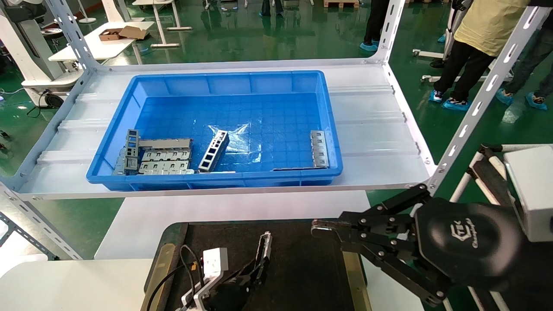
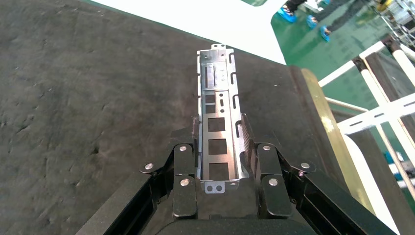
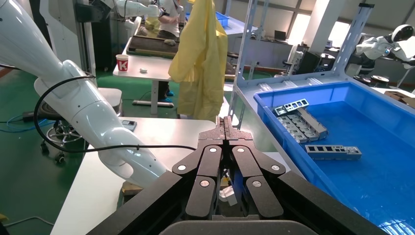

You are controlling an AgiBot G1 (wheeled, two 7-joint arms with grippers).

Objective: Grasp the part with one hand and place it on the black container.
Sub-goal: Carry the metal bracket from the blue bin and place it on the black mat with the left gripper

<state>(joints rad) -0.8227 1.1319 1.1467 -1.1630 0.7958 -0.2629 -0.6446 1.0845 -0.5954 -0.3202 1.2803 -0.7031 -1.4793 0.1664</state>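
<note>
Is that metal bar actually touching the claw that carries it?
Touching. In the left wrist view the left end effector has a finger pressed against each long side of the part, with no gap, above the black container.

Colours and patterns as I log them:
- Part [image 2: 218, 125]: grey metal, one face with a row of rectangular cut-outs.
- Container [image 2: 88, 98]: matte black, felt-like, with a brass-coloured strip [image 2: 330, 132] on its edge.
- Bin [image 1: 216, 129]: bright blue, floor moulded in a square grid.
- Plates [image 1: 166, 160]: silver, tabbed.
- Left gripper [image 2: 222, 161] and right gripper [image 3: 225, 128]: black links with silver rivets.
- Table [image 1: 65, 280]: white.
- Floor [image 1: 259, 39]: glossy green.
</note>
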